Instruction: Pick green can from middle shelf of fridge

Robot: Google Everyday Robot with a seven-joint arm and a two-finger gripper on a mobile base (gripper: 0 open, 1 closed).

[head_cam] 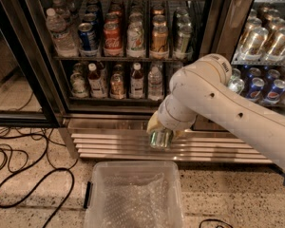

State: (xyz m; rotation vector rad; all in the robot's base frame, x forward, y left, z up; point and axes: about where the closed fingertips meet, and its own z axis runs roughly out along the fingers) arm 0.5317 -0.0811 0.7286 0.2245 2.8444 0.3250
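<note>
– Speckled floor, black cables [23,184] at left, fridge [217,27] behind with its left bay open. Item one?

– Gripper [160,136]: low, in front of the louvered base grille [114,146], just above the far rim of a clear plastic bin [133,166]. Its fingers pinch the green can [160,140], which hangs below the wrist, roughly upright. Two yellowish pads show. The rest of the hold is hidden.

– So the can is off the middle shelf [118,59]?

– Yes, out of the fridge and well below that rack. The red cola can [112,37] and orange-gold can [159,37] stand there, untouched.

– Hazards, listed?

– One: slip. A smooth aluminium wall, possibly damp from the cold, is held high up. A jolt of the arm [228,103] could let it slide out. It would probably drop into the bin or glance off its rim onto the floor.
Two: crush. Too firm a squeeze would dent a thin can.
Three: collision. The can hangs near the grille, so a swing inward could knock it against the louvres.
Four: the cables could snag the base if it rolls left.
</note>
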